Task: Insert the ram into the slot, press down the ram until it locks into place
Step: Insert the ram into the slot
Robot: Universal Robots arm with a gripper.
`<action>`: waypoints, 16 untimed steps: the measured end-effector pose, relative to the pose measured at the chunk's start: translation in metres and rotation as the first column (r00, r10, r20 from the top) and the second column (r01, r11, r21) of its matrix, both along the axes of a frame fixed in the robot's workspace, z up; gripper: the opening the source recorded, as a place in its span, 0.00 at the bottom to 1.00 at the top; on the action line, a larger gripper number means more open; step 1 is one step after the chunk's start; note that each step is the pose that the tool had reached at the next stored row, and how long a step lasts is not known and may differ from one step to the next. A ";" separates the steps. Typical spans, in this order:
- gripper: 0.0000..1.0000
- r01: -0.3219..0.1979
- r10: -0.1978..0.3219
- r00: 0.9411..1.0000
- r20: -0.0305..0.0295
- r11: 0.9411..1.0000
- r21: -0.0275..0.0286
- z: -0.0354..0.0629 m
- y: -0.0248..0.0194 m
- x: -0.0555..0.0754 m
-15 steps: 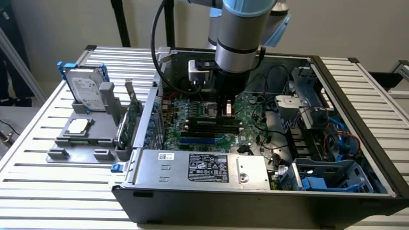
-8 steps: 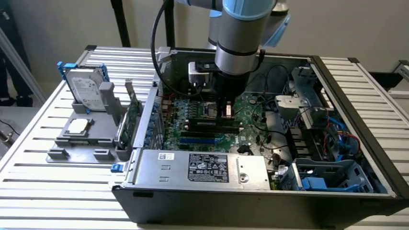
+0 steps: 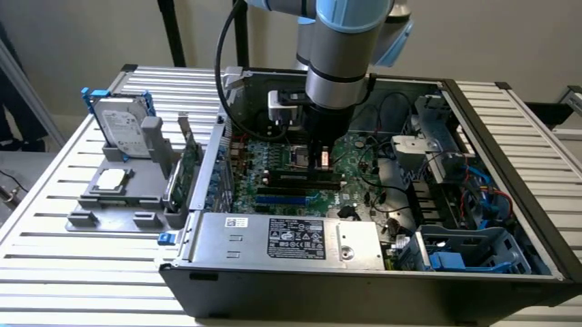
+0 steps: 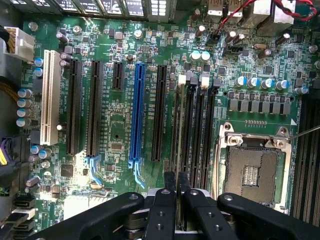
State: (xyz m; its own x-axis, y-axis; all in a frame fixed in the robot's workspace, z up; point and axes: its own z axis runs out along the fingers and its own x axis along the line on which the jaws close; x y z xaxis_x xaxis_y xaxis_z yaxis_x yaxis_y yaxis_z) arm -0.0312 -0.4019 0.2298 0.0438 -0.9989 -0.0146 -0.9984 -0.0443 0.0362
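Observation:
My gripper point(image 3: 320, 162) reaches down into the open computer case, low over the motherboard. In the wrist view its two black fingers point(image 4: 170, 182) stand close together, shut on the ram point(image 4: 176, 135). The ram shows edge-on as a thin dark-green strip. It runs along the outermost of the black memory slots point(image 4: 200, 130), on the side toward the blue slot. The slots' pale end latches point(image 4: 204, 80) show at the far end. Whether the ram is seated in the slot or just above it, I cannot tell. In the exterior view the slots point(image 3: 300, 180) lie just under the gripper.
The metal CPU socket point(image 4: 252, 170) lies beside the memory slots, and the blue slot point(image 4: 136, 115) with black expansion slots on the other side. The silver power supply point(image 3: 291, 238), cables point(image 3: 391, 157) and drive cages crowd the case. Outside stand a grey fixture with a hard drive point(image 3: 123, 126) and an upright green card point(image 3: 187, 174).

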 end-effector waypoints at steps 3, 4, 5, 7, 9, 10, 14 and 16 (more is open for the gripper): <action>0.13 0.000 0.000 1.000 0.000 1.000 0.000 -0.0010 0.0000 0.000; 0.13 0.000 0.000 1.000 0.000 1.000 0.000 -0.0011 0.0000 0.000; 0.13 0.000 0.000 1.000 0.000 1.000 0.000 -0.0013 0.0000 0.000; 0.13 0.002 -0.002 1.000 0.000 1.000 0.000 -0.0016 0.0000 0.000; 0.13 0.006 -0.006 1.000 0.000 1.000 0.000 -0.0018 0.0000 0.000; 0.13 0.008 -0.008 1.000 0.000 1.000 0.000 -0.0019 0.0000 0.000; 0.13 0.014 -0.014 1.000 0.000 1.000 0.000 -0.0023 0.0000 0.000; 0.13 0.015 -0.015 1.000 0.001 1.000 0.000 -0.0027 0.0000 0.000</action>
State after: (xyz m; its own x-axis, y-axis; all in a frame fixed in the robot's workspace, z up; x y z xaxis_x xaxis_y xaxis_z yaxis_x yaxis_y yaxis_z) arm -0.0312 -0.4019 0.2272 0.0292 -0.9995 -0.0149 -0.9989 -0.0297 0.0351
